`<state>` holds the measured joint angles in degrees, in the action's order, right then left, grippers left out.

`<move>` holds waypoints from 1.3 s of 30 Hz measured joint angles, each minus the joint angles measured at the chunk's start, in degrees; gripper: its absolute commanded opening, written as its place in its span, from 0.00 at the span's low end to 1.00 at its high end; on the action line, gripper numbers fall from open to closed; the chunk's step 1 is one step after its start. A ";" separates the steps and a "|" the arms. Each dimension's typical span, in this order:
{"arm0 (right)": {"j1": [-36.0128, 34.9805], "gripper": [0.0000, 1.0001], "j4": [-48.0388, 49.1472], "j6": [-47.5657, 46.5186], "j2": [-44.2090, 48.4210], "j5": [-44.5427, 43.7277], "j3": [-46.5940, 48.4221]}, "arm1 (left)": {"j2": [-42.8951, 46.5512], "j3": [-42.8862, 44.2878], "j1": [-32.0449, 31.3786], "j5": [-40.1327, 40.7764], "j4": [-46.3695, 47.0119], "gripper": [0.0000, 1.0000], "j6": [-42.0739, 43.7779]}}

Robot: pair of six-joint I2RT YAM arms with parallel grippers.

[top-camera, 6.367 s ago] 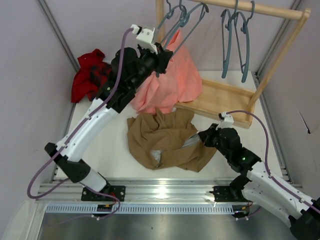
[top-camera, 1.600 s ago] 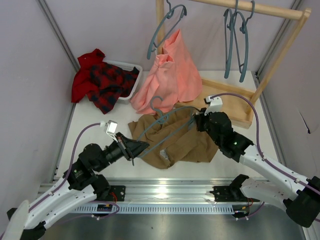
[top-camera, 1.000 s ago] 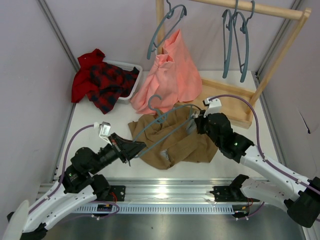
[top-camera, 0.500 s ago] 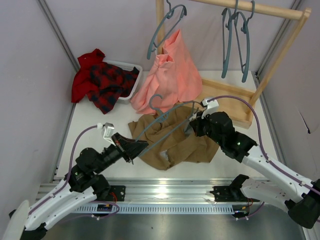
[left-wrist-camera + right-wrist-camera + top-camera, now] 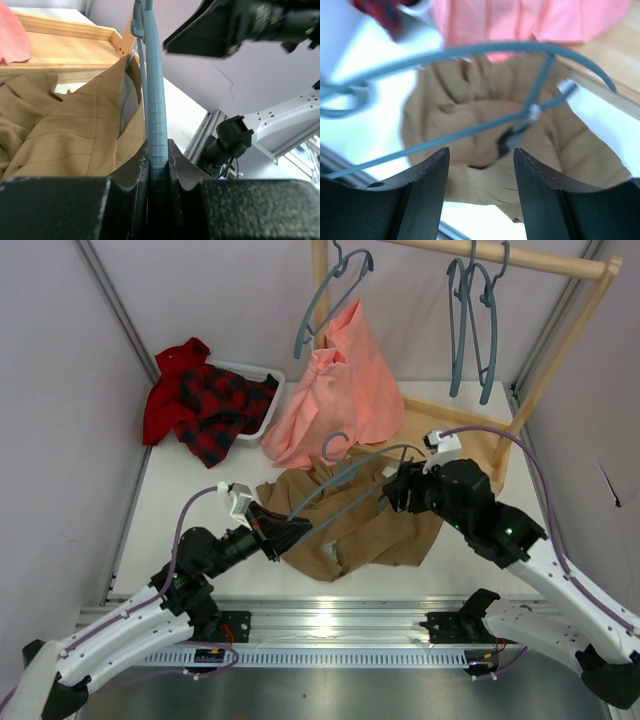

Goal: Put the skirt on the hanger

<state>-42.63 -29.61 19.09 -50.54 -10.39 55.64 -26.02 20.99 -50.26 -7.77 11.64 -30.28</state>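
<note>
1. Your left gripper (image 5: 283,533) is clamped on one end of the hanger (image 5: 152,100); the wrist view shows both fingers (image 5: 130,172) pressed tight against the grey-blue bar.
2. Your right gripper (image 5: 480,155) has its jaws apart with nothing between them. It hovers just beside the hanger's far end, and the bar crosses in front of its fingertips.
3. The hanger slants up from the left gripper toward the right one, with its hook pointing to the back of the table (image 5: 190,490).
4. The skirt (image 5: 355,530) lies crumpled on the table under the hanger. An edge rests against the bar, but you cannot tell whether it is threaded on.
5. Behind it, the pink garment (image 5: 340,390) drapes by the wooden rack (image 5: 455,435).
</note>
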 measured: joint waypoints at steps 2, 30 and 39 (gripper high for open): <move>0.00 0.61 0.15 0.76 3.34 1.62 0.26 | -1.86 -0.11 -0.24 -1.03 1.79 0.00 1.05; -17.07 0.66 25.57 21.29 6.14 -4.94 -17.40 | -25.27 -0.24 -6.08 0.20 15.28 0.00 9.90; -18.03 0.61 30.99 29.44 2.34 -10.82 -20.50 | -28.94 1.86 -8.15 1.18 17.42 0.00 10.93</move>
<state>-60.66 1.39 48.53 -48.21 -21.21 35.14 -54.96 22.85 -58.41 -6.59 29.06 -19.35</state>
